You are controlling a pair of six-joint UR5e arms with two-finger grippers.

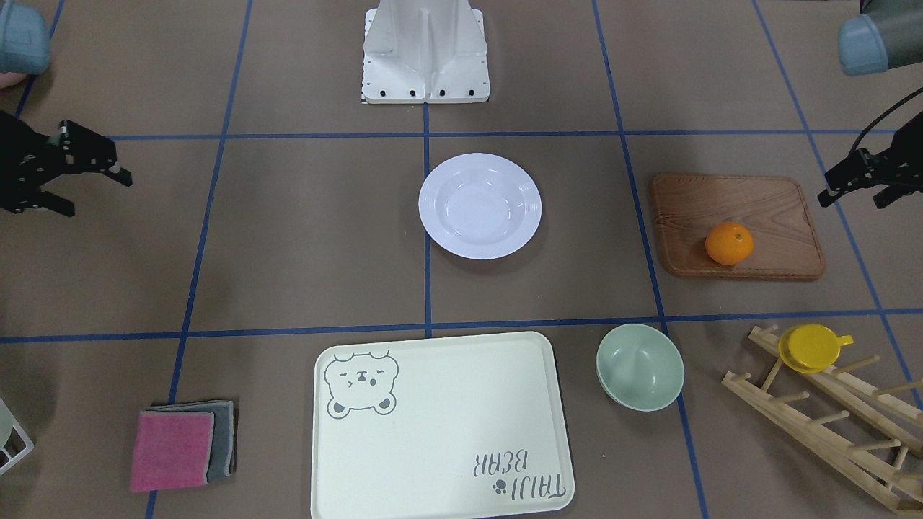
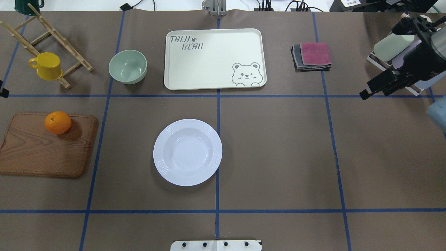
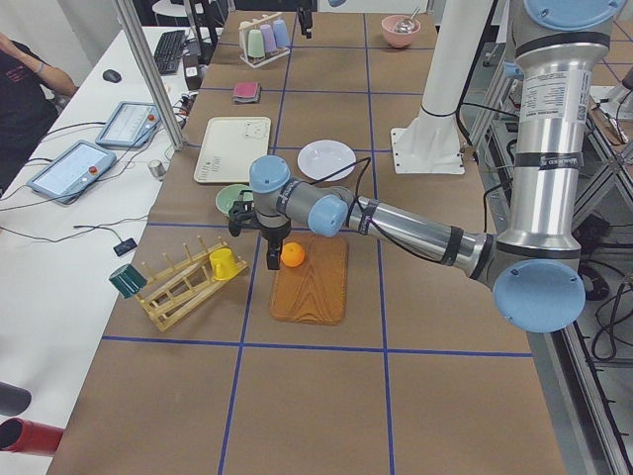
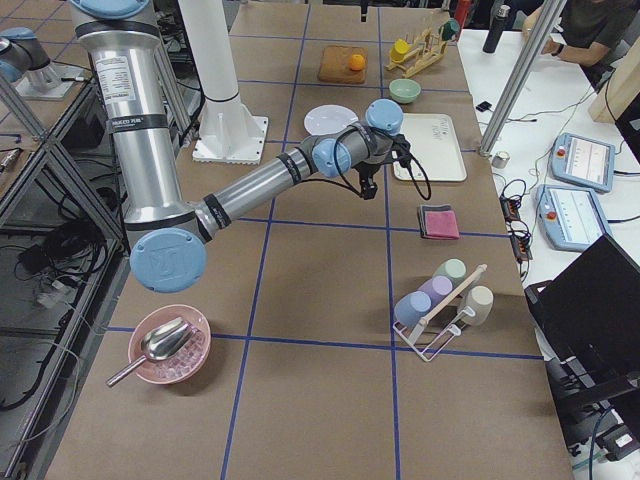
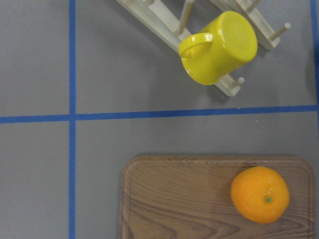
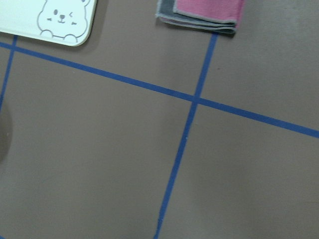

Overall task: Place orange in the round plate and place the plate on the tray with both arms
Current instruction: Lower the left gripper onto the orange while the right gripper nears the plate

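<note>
The orange (image 1: 729,243) rests on the near corner of a brown wooden board (image 1: 735,209), and it also shows in the left wrist view as the orange (image 5: 259,194). Empty, the round white plate (image 2: 187,152) sits mid-table. Beyond it lies the cream tray (image 2: 215,58) with the bear drawing, nothing on it. My left gripper (image 1: 854,196) hovers open above the table just outside the board's edge, holding nothing. Far off at the opposite side, my right gripper (image 1: 86,191) hangs open and empty.
A pale green bowl (image 2: 128,66) stands beside the tray. A yellow cup (image 2: 46,65) hangs on a wooden rack (image 2: 52,36). Folded pink and grey cloths (image 2: 312,55) lie right of the tray. A white cup rack (image 2: 393,52) sits under the right arm.
</note>
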